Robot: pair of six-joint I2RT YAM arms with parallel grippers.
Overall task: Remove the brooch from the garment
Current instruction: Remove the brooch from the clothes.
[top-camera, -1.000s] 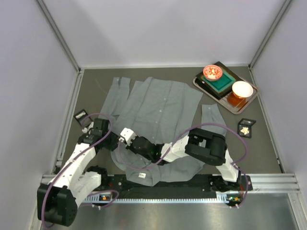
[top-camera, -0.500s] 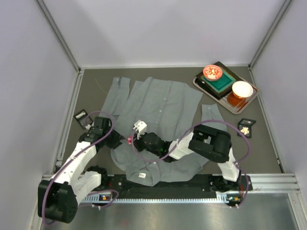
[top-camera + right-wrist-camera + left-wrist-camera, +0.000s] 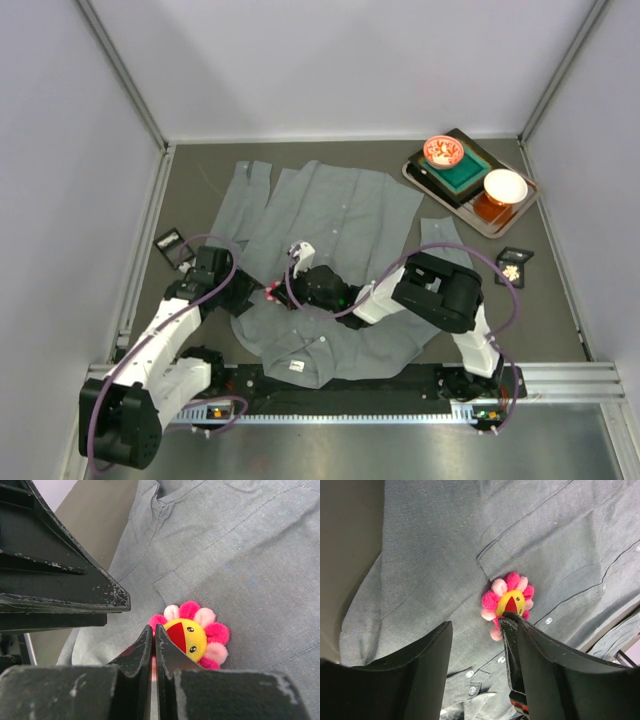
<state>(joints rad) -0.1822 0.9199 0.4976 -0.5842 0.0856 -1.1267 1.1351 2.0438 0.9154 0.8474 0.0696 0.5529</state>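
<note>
**One brooch on one shirt, two pincers at it**

A single grey garment (image 3: 340,215) lies spread flat on the dark desk (image 3: 200,180), collar at the near edge. One brooch (image 3: 509,600), a pink-petalled flower with a yellow face, sits on the near-left part of the shirt, just beside the corner of the chest pocket.

Both arms reach in to that spot. The left pincer (image 3: 477,625) hangs over the cloth with its two fingers apart, and one of them is close to the brooch. The right pincer (image 3: 152,630) has its two fingers pressed together, tips at the flower's right side. Whether a petal is pinched between them cannot be told.

At the far right stands one tray (image 3: 412,172) carrying two bowls, one red-patterned (image 3: 443,151) and one white (image 3: 505,185). Two small black cases lie on the desk, one left (image 3: 168,240) of the shirt and one right (image 3: 514,267).
</note>
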